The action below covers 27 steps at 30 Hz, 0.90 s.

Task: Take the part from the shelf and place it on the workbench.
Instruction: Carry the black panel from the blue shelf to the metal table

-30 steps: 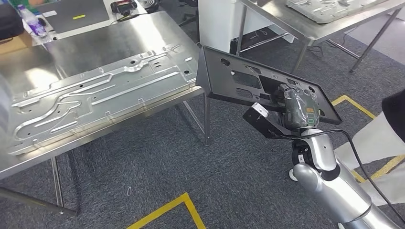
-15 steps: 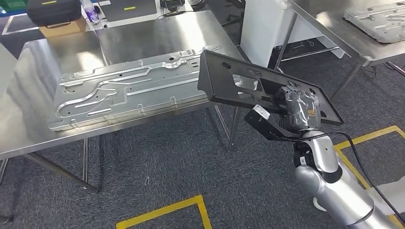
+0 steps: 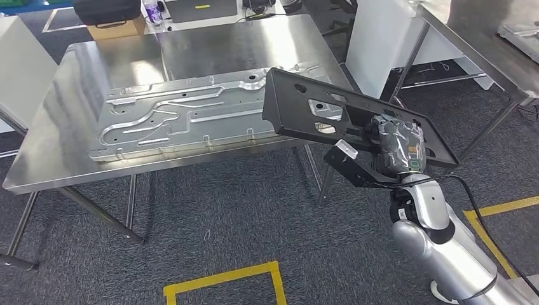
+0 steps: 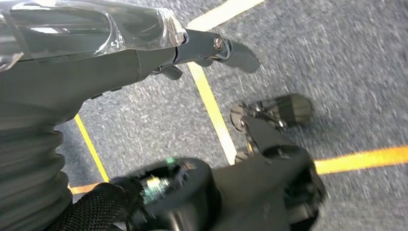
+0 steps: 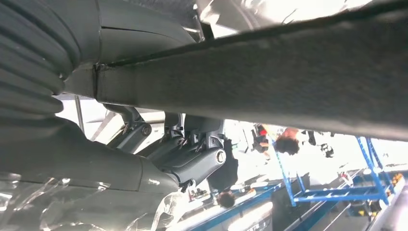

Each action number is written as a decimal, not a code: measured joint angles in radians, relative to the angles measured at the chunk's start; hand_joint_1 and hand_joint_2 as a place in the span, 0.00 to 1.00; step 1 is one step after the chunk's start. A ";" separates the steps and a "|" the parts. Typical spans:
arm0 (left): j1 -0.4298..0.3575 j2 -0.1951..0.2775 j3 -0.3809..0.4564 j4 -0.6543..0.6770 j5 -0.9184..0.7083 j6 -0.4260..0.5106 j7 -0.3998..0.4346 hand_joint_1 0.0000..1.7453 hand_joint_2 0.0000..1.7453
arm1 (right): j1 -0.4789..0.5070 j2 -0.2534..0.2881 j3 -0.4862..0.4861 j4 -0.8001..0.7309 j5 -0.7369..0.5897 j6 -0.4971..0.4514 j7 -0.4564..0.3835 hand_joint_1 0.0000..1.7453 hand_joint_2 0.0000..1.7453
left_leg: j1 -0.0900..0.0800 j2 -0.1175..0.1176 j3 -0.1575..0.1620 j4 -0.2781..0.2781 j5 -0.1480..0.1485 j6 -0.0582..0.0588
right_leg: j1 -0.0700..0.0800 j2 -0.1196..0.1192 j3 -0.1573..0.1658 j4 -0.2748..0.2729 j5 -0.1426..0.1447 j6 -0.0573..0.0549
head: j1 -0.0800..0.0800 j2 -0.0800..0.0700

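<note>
Below me lies grey carpet marked with yellow tape lines. Ahead stands a steel table bearing a stamped metal panel. A white cabinet stands beside it, and a second steel table to my right.

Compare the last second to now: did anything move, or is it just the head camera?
Mostly the camera: the whole scene has slid right in the head view as the robot turns to the workbench, which is now nearly all in frame. The right hand still holds the black part at the same tilt, off the table. The silver panel lies on the bench as before.
</note>
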 joint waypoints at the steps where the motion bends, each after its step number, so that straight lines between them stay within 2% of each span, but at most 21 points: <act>1: 0.001 0.000 0.000 0.000 0.000 0.000 -0.001 0.00 1.00 | 0.002 0.000 0.000 -0.001 0.001 0.000 0.001 1.00 1.00 | 0.003 -0.003 0.010 -0.013 0.005 0.002 | 0.000 0.005 0.003 0.001 -0.003 0.005 | 0.001 0.000; 2: 0.002 0.000 0.000 0.000 0.000 0.000 -0.001 0.00 1.00 | 0.002 -0.001 -0.001 -0.002 0.001 0.000 0.001 1.00 1.00 | 0.007 -0.006 0.022 -0.027 0.011 0.004 | 0.000 0.016 -0.001 0.015 -0.013 0.009 | 0.002 0.000; 3: 0.001 -0.001 0.000 0.000 0.000 0.000 -0.002 0.00 1.00 | 0.002 -0.002 -0.001 -0.003 0.002 0.000 0.001 1.00 1.00 | 0.011 -0.008 0.033 -0.038 0.016 0.006 | 0.001 0.030 -0.016 0.052 -0.033 0.012 | 0.003 0.000; 5: 0.000 -0.002 0.000 0.000 0.000 0.000 -0.002 0.00 1.00 | 0.004 -0.004 -0.001 -0.003 0.004 0.001 0.001 1.00 1.00 | 0.012 -0.014 0.041 -0.042 0.016 0.008 | 0.000 0.052 -0.080 0.179 -0.087 0.017 | 0.005 0.000; 6: 0.000 -0.003 0.000 0.000 0.000 0.000 -0.002 0.00 1.00 | 0.007 -0.004 -0.001 -0.003 0.004 0.001 0.002 1.00 1.00 | 0.012 -0.018 0.043 -0.042 0.015 0.009 | -0.001 0.056 -0.114 0.236 -0.103 0.020 | 0.006 0.000; 7: 0.000 -0.003 0.000 0.000 0.000 0.000 -0.002 0.00 1.00 | 0.011 -0.005 -0.001 -0.003 0.005 0.002 0.002 1.00 1.00 | 0.012 -0.023 0.044 -0.042 0.013 0.009 | -0.001 0.057 -0.135 0.263 -0.102 0.023 | 0.006 0.000; 8: 0.000 -0.004 0.000 0.000 0.001 0.000 -0.002 0.00 1.00 | 0.014 -0.005 -0.001 -0.003 0.005 0.002 0.003 1.00 1.00 | 0.013 -0.027 0.046 -0.041 0.011 0.008 | -0.002 0.057 -0.136 0.250 -0.080 0.025 | 0.006 0.000; 10: 0.001 -0.005 0.000 0.000 0.002 0.000 -0.003 0.00 1.00 | 0.015 -0.004 -0.001 -0.003 0.006 0.003 0.003 1.00 1.00 | 0.015 -0.035 0.051 -0.035 0.002 0.001 | -0.005 0.058 -0.083 0.119 -0.002 0.027 | 0.006 0.000; 11: 0.001 -0.005 0.000 0.000 0.002 0.000 -0.003 0.00 1.00 | 0.015 -0.004 -0.001 -0.003 0.006 0.004 0.003 1.00 1.00 | 0.014 -0.039 0.051 -0.029 -0.003 -0.005 | -0.006 0.060 -0.052 0.052 0.026 0.026 | 0.006 0.000; 12: 0.001 -0.005 0.000 0.000 0.003 0.000 -0.003 0.00 1.00 | 0.015 -0.003 -0.001 -0.003 0.007 0.005 0.003 1.00 1.00 | 0.013 -0.042 0.049 -0.023 -0.009 -0.010 | -0.005 0.062 -0.030 0.004 0.043 0.022 | 0.006 0.000; 13: 0.001 -0.005 0.000 0.000 0.004 0.000 -0.003 0.00 1.00 | 0.016 -0.003 0.000 -0.003 0.008 0.007 0.003 1.00 1.00 | 0.012 -0.045 0.046 -0.019 -0.012 -0.014 | -0.004 0.063 -0.020 -0.017 0.046 0.017 | 0.006 0.000; 16: 0.001 -0.004 0.000 0.000 0.006 0.000 -0.004 0.00 1.00 | 0.018 0.000 0.001 -0.003 0.011 0.009 0.003 1.00 1.00 | 0.013 -0.050 0.040 -0.011 -0.019 -0.026 | -0.002 0.053 -0.020 -0.021 0.044 -0.002 | 0.006 0.000; 17: 0.000 -0.004 0.000 0.000 0.006 0.000 -0.004 0.00 1.00 | 0.018 0.000 0.001 -0.003 0.013 0.009 0.003 1.00 1.00 | 0.015 -0.046 0.032 0.009 -0.033 -0.032 | -0.003 0.048 -0.019 -0.022 0.044 -0.007 | 0.005 0.000; 18: 0.000 -0.003 0.000 0.000 0.005 0.000 -0.004 0.00 1.00 | 0.018 0.001 0.001 -0.004 0.015 0.009 0.002 1.00 1.00 | 0.018 -0.042 0.012 0.053 -0.057 -0.039 | -0.005 0.041 -0.017 -0.023 0.043 -0.012 | 0.004 0.000; 20: -0.001 -0.003 0.000 0.000 0.005 0.000 -0.005 0.00 1.00 | 0.018 0.002 0.001 -0.004 0.018 0.009 0.002 1.00 1.00 | 0.024 -0.033 -0.058 0.193 -0.123 -0.051 | -0.005 0.029 -0.016 -0.023 0.040 -0.018 | 0.002 0.000; 21: -0.001 -0.003 0.000 0.000 0.005 0.000 -0.006 0.00 1.00 | 0.019 0.002 0.001 -0.003 0.018 0.009 0.002 1.00 1.00 | 0.027 -0.031 -0.094 0.261 -0.146 -0.055 | -0.005 0.022 -0.015 -0.023 0.039 -0.018 | 0.001 0.000; 22: -0.001 -0.003 0.000 0.000 0.005 0.000 -0.007 0.00 1.00 | 0.019 0.003 0.002 -0.003 0.019 0.009 0.002 1.00 1.00 | 0.029 -0.029 -0.116 0.299 -0.153 -0.058 | -0.005 0.015 -0.014 -0.023 0.038 -0.018 | 0.001 0.000; 23: -0.001 -0.003 0.000 0.000 0.005 0.000 -0.008 0.00 1.00 | 0.019 0.004 0.002 -0.003 0.019 0.009 0.002 1.00 1.00 | 0.030 -0.026 -0.118 0.295 -0.140 -0.059 | -0.005 0.007 -0.012 -0.023 0.036 -0.018 | 0.001 0.000; 24: -0.001 -0.002 0.000 0.000 0.005 0.000 -0.008 0.00 1.00 | 0.019 0.005 0.002 -0.003 0.019 0.009 0.002 1.00 1.00 | 0.031 -0.020 -0.097 0.245 -0.108 -0.059 | -0.005 -0.001 -0.009 -0.023 0.033 -0.016 | 0.001 0.000; 26: -0.002 -0.002 0.000 0.000 0.005 0.001 -0.009 0.00 1.00 | 0.019 0.007 0.003 -0.003 0.019 0.009 0.002 1.00 1.00 | 0.027 0.019 -0.022 0.088 -0.037 -0.054 | -0.004 -0.015 0.001 -0.023 0.027 -0.009 | 0.001 0.000; 27: -0.001 -0.002 0.000 0.000 0.004 0.001 -0.009 0.00 1.00 | 0.019 0.007 0.003 -0.003 0.019 0.009 0.002 1.00 1.00 | 0.024 0.035 0.005 0.030 -0.015 -0.049 | -0.002 -0.022 0.005 -0.023 0.024 -0.004 | 0.002 0.000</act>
